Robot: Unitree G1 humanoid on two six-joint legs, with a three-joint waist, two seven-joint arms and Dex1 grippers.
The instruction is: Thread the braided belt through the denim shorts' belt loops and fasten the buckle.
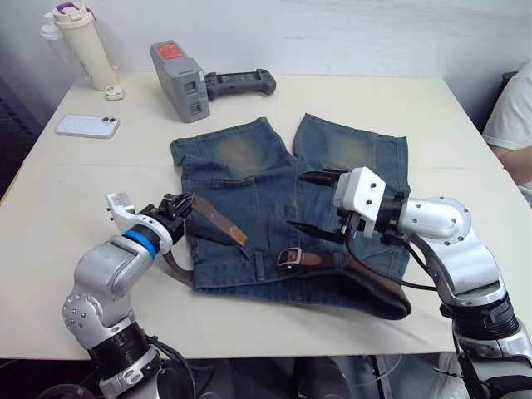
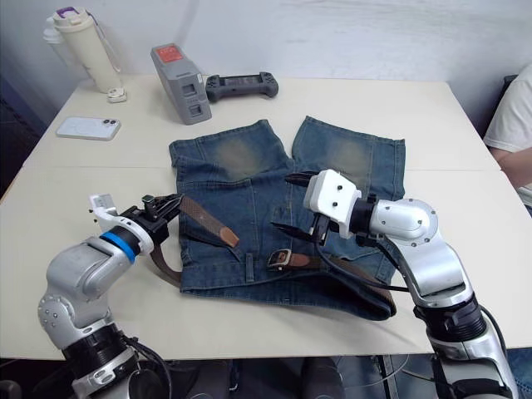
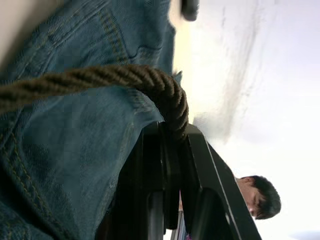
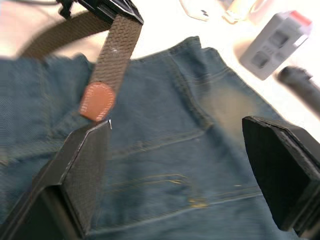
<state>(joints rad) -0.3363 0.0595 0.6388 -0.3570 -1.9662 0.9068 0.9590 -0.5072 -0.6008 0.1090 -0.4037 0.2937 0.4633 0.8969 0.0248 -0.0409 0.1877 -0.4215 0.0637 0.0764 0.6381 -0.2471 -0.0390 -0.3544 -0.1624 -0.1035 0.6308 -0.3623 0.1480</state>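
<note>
your left gripper (image 1: pixel 184 208) has its jaws clenched on the belt (image 1: pixel 218 219), pinching the braid a little back from the tan tip (image 4: pixel 97 101), which slopes away from the jaws onto the shorts (image 1: pixel 274 199). from that grip the belt loops down past the shorts' left edge, runs along the waistband, and comes back up as the buckle (image 1: pixel 289 258) lying on the denim near the middle, just below your right gripper (image 1: pixel 320 204). the right jaws are released, spread wide and hovering over the shorts with nothing between them, the tip ahead of them and to one side.

as far as you can judge, the belt looks carried round most of the waistband, bulging out dark at the right corner, though how many loops (image 1: pixel 261 266) it has truly passed is not clear. what is left: bring the tip from the left jaws across to the buckle, feed it through the frame and seat the prong. not yet fastened.

the shorts lie flat on a pale table (image 1: pixel 75 241), legs pointing away from you. beyond the left jaws sit a phone (image 1: pixel 87 125), a bottle (image 1: pixel 83 43), a grey battery (image 1: pixel 179 81) and a black controller (image 1: pixel 241 82). a person's sleeve (image 1: pixel 514 116) shows past the right jaws, at the table's edge; a white wall stands behind.
</note>
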